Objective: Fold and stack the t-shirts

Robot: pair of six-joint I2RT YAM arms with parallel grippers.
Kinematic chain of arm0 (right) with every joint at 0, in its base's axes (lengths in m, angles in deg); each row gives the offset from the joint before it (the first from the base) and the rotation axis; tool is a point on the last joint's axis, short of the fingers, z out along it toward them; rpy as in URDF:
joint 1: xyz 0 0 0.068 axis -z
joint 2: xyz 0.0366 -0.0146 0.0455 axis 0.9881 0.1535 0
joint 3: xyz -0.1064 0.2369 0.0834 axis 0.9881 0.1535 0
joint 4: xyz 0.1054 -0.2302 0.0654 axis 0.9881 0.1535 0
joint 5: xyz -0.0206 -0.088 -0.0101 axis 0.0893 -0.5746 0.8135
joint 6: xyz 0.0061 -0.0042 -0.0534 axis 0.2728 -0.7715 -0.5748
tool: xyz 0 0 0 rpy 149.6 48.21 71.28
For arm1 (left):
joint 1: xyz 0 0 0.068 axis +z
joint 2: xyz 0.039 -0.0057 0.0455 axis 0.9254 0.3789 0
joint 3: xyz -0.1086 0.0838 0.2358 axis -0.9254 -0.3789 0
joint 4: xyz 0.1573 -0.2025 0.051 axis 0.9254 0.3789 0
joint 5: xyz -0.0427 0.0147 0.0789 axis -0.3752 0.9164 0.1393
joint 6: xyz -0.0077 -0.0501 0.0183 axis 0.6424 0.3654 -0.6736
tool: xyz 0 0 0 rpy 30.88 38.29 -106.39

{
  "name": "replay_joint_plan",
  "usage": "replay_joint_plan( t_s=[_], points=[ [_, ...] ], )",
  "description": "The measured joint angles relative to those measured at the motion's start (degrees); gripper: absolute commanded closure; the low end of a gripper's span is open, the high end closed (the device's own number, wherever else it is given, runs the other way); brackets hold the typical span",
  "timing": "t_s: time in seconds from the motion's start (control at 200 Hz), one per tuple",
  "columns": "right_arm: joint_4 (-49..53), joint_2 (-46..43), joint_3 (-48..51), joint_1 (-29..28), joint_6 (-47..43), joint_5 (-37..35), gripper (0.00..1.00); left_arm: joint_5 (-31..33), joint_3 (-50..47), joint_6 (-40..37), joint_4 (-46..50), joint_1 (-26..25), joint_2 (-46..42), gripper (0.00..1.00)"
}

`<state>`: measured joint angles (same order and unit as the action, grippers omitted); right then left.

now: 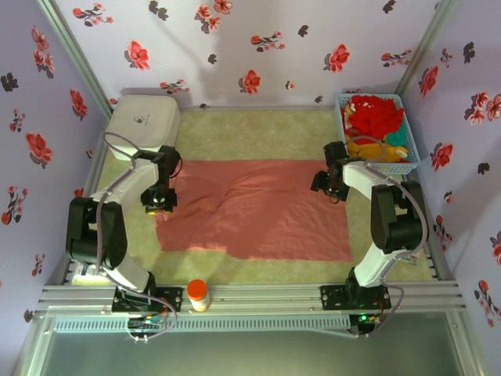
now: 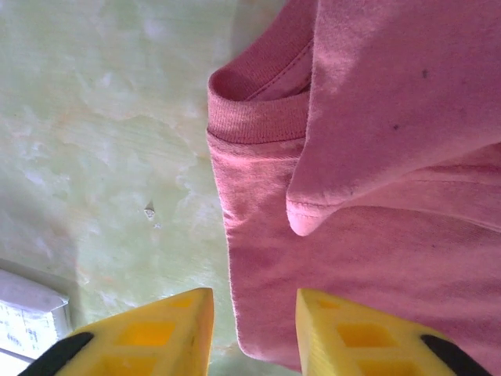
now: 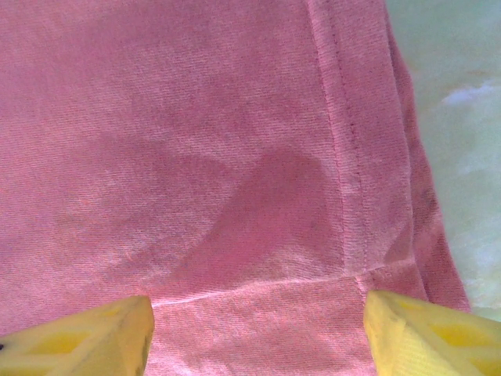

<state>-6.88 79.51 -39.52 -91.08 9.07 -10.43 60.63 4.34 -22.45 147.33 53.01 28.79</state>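
Left fingers (image 2: 164,333) stood open astride the edge of the salmon-pink t-shirt (image 1: 258,207), collar (image 2: 258,117) just ahead; it lay on the counter (image 1: 258,129), long axis running arm to arm; right fingers (image 3: 86,341) gaped wide over its other end, nearer to it

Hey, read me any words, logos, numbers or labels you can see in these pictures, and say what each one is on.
Nothing here can be read.
White rounded plastic box: small dark mark on top, too small to read.
White object at the lower left corner of the left wrist view: faint grey print, too blurred to read.
Salmon-pink cloth t-shirt: no print visible.
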Motion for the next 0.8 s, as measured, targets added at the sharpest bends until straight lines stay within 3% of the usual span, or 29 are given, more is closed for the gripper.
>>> replay_joint_plan(
  t_s=[0.12, 0.245, 0.425, 0.8],
  points=[
    [0.59, -1.86, 0.07, -0.42, 0.02, 0.26, 0.26, 0.04, 1.55, 0.28, 0.35, -0.7, 0.17, 0.57],
    [0.74, -5.7, 0.79, -2.45, 0.26, 0.44, 0.25, 0.22, 4.94, 0.48, -1.11, -3.98, 0.15, 0.38],
    [0.13, -5.46, 2.05, -5.6, 1.4, 1.01, 0.26, -2.47, 5.46, 0.61, -8.61, -9.7, 2.91, 0.41],
    [0.11, 5.29, -3.82, -6.01, 1.77, -0.09, 0.27, -5.29, 12.83, -1.16, -12.63, -6.91, 21.2, 0.47]
  ],
)
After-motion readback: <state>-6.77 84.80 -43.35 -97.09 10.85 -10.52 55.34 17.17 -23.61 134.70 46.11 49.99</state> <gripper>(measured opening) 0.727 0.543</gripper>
